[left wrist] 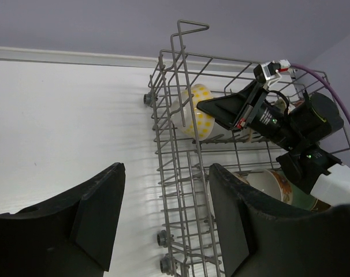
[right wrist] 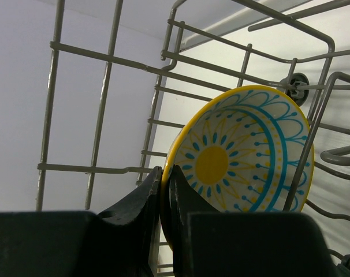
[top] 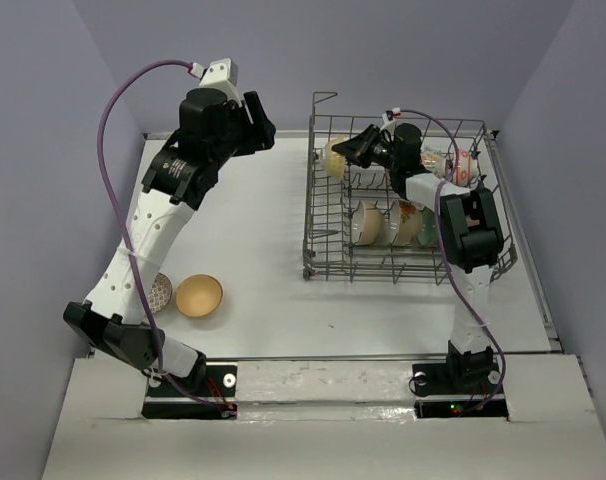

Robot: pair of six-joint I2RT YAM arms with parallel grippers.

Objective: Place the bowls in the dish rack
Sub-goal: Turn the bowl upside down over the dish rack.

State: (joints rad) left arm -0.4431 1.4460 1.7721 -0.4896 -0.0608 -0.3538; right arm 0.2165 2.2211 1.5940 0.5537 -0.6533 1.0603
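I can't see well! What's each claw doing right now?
Left gripper: open, empty.
Right gripper: shut on the yellow bowl.

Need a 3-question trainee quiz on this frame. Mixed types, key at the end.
1. True or false: the left arm's jaws hold a bowl.
2. The right arm's jaws are shut on the rim of: A) the tan bowl; B) the yellow-and-blue patterned bowl; C) nothing.
3. Fill in: the tan bowl sits on the ___, outside the dish rack.
Key: 1 false, they stand open and empty. 2 B. 3 table.
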